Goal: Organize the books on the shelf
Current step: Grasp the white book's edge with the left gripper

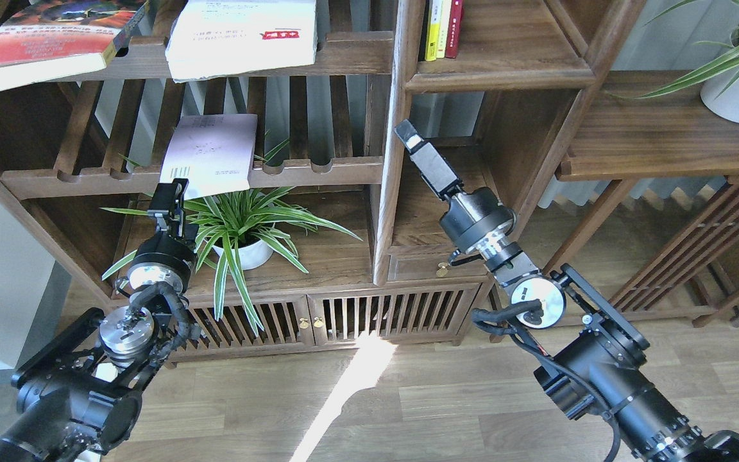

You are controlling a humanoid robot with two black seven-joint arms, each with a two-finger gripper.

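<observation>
A thin white book with a barcode (210, 154) lies on the slatted rack, its lower edge hanging over the rail. A red-orange book (55, 32) and a thick white book with a red label (244, 35) lie on the upper rack. The narrow shelf compartment (510, 61) at top right holds yellow and red upright books (443, 29). My left gripper (169, 196) is just below the thin book's lower left corner, holding nothing I can see. My right gripper (408, 136) points up beside the centre post, empty. Neither gripper's fingers can be told apart.
A spider plant in a white pot (247, 250) stands on the plank right of my left arm, its leaves around the wrist. Another potted plant (738, 90) is on the wide plank at right. The centre post (395, 160) is next to my right gripper. A small drawer (437, 264) sits below it.
</observation>
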